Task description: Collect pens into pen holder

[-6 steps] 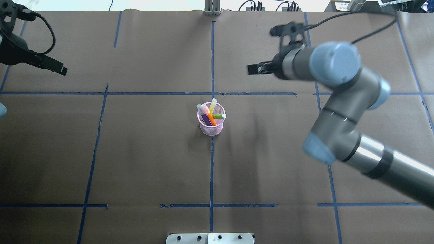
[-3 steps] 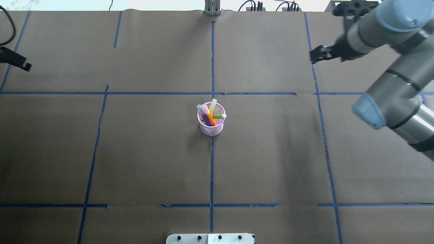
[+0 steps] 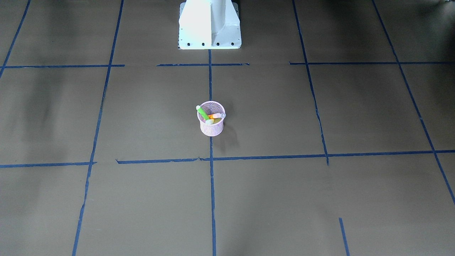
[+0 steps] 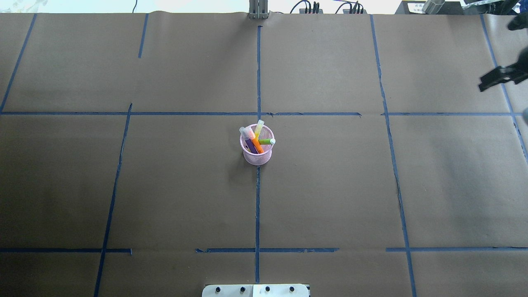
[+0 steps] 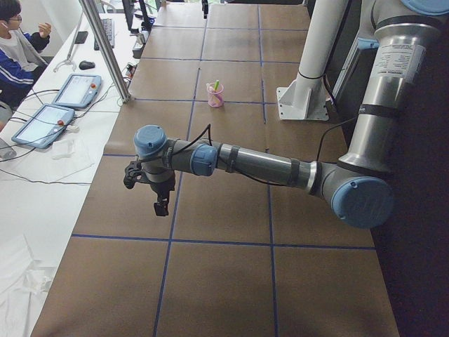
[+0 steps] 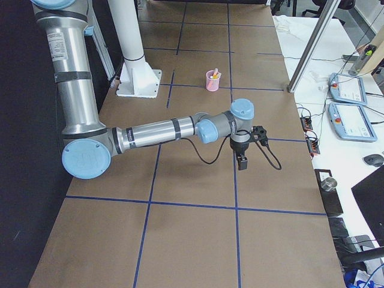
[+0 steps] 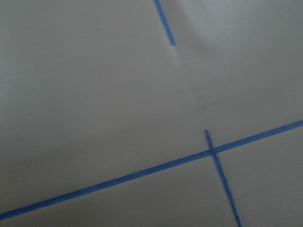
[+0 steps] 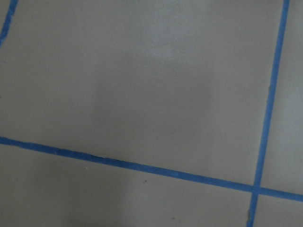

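The pink mesh pen holder (image 4: 256, 156) stands upright at the table's middle, also in the front view (image 3: 212, 128). Several pens stand in it, leaning on the rim: purple (image 4: 249, 143), orange (image 4: 258, 145), yellow and green (image 4: 267, 141). The green pen (image 3: 203, 113) and the orange pen (image 3: 214, 116) also show from the front. My right gripper (image 4: 497, 79) is far off at the right edge, its fingers one narrow dark bar, empty. My left gripper (image 5: 161, 206) shows only in the exterior left view, near the table's left end. I cannot tell whether it is open or shut.
Brown paper with blue tape lines (image 4: 258, 74) covers the table. The robot's white base (image 3: 209, 25) stands at the near edge. Teach pendants (image 5: 74, 91) and a person (image 5: 17, 53) are beside the table's far side.
My right arm has swung away to the right and mostly left the overhead view. My left gripper has gone out past the left edge. The cup and pens have not moved.
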{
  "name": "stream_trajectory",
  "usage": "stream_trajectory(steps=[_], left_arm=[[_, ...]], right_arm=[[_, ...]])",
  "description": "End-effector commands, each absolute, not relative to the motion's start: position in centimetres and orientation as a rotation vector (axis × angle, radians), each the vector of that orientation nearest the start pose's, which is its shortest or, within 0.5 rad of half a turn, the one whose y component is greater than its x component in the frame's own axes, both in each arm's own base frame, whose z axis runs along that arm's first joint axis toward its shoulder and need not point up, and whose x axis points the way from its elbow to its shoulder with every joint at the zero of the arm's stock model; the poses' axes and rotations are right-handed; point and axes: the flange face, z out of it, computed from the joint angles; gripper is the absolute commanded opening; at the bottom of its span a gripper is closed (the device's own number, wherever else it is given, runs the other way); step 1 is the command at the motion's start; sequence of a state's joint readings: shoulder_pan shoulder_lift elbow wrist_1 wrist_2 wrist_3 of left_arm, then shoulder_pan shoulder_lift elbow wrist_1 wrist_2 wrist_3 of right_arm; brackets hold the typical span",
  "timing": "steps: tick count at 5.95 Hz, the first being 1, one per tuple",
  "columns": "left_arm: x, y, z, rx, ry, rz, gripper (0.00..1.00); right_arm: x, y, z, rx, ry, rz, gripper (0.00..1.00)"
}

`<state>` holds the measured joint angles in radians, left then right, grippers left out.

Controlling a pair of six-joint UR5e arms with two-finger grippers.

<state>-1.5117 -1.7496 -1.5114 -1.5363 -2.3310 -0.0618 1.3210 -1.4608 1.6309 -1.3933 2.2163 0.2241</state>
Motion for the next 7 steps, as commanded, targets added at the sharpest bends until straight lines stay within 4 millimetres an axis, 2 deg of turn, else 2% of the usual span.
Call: stream_trajectory(steps=[1, 2, 3, 4, 5, 6, 7], left_arm=[[-7.5, -56.2, 67.8, -0.015, 0.766, 0.092, 1.0], [-8.3, -55.7, 68.4, -0.019, 0.765, 0.075, 1.0], [-8.4, -54.1, 69.7, -0.041, 0.77, 0.064, 1.0], [-8.4, -53.7, 69.6, -0.038, 0.77, 0.064, 1.0], [-8.4, -54.0, 67.9, -0.009, 0.766, 0.073, 1.0], [-8.4, -51.8, 67.6, -0.008, 0.767, 0.067, 1.0], [-8.0, -48.6, 66.9, -0.004, 0.802, 0.059, 1.0]], right_arm=[[-4.6, -54.5, 57.9, 0.161, -0.698, -0.124, 1.0], [-3.6, -53.3, 59.1, 0.142, -0.7, -0.1, 1.0], [-1.7, -52.8, 60.2, 0.13, -0.697, -0.059, 1.0], [0.5, -51.7, 62.0, 0.101, -0.729, -0.007, 1.0], [2.9, -50.0, 64.1, 0.043, -0.872, 0.057, 1.0], [4.5, -48.6, 66.1, 0.019, -0.907, 0.094, 1.0], [5.4, -46.9, 67.6, 0.0, -0.91, 0.12, 1.0]])
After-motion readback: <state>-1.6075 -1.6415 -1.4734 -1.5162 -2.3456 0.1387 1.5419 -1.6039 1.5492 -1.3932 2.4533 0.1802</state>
